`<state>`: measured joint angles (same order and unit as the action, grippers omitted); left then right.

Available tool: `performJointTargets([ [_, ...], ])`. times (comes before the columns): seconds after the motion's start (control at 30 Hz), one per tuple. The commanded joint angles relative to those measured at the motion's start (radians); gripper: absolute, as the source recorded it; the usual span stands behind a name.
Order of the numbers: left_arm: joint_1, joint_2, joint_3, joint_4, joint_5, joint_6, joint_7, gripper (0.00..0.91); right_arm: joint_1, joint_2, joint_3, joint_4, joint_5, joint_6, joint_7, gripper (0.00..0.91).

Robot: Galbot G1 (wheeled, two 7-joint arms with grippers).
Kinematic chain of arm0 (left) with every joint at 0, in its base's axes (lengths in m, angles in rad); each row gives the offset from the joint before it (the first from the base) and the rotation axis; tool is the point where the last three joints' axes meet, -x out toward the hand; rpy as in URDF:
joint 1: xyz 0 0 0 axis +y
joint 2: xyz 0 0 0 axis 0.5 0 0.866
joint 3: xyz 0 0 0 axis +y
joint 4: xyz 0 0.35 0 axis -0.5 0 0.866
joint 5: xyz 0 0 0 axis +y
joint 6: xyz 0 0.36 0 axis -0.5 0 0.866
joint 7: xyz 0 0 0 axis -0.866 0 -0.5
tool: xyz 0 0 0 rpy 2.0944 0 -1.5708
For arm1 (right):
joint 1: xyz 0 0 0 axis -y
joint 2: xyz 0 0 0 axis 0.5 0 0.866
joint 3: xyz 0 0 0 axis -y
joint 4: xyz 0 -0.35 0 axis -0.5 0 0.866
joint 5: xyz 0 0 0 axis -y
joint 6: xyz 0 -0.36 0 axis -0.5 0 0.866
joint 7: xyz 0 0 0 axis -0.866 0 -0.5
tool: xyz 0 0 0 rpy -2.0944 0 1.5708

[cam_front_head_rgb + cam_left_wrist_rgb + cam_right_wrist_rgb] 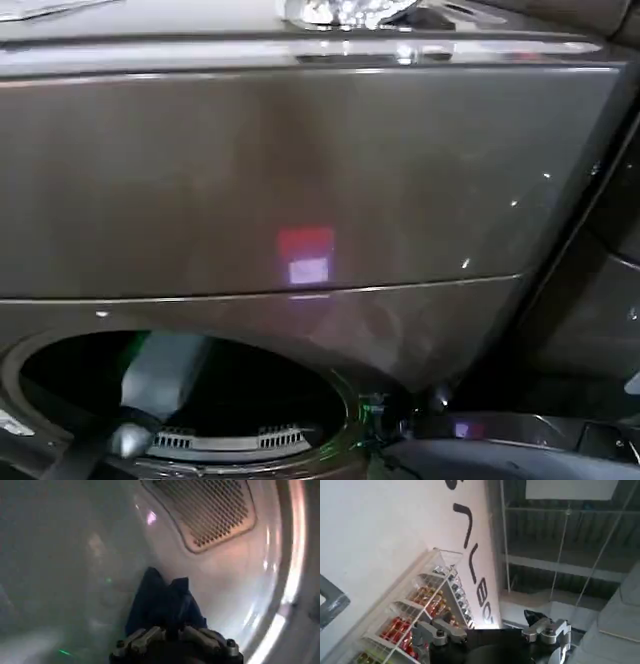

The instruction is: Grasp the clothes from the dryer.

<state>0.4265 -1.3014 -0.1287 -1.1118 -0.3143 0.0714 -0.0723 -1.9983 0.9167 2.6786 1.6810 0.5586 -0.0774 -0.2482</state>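
A: Left arm [150,385] reaches through the wide round porthole of the dark bronze-grey dryer [300,170].

B: Inside the pale drum, left gripper [172,632] has its fingers [142,637] closed together on the dark navy-blue garment [162,602], bunched on the drum wall below a perforated vent panel [210,507].

A: Right gripper [492,630]?

B: Spread wide, holding nothing, facing a white wall and a wire rack of bottles [415,615].

left arm [150,390] reaching into dryer [300,180], clothes [162,605] inside before left pincer [172,632]
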Motion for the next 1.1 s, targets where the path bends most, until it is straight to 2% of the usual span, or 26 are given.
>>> performJointTargets([
  [0.03, 0.046, -0.045, -0.019, -0.093, -0.037, -0.035, -0.186, 0.000, -0.006, -0.011, 0.024, -0.030, -0.003, 0.003, 0.007, 0.907],
  [0.2, 0.051, -0.051, -0.011, -0.114, -0.032, -0.034, -0.188, 0.000, -0.008, -0.011, 0.034, -0.025, -0.004, -0.015, 0.004, 0.907],
  [0.33, 0.047, -0.055, -0.009, -0.109, -0.032, -0.035, -0.188, 0.000, -0.013, -0.007, 0.032, -0.027, 0.009, -0.001, 0.016, 0.907],
  [1.1, 0.063, -0.062, -0.013, -0.116, -0.023, -0.037, -0.185, 0.000, -0.023, 0.001, 0.044, -0.023, 0.008, 0.001, -0.005, 0.907],
])
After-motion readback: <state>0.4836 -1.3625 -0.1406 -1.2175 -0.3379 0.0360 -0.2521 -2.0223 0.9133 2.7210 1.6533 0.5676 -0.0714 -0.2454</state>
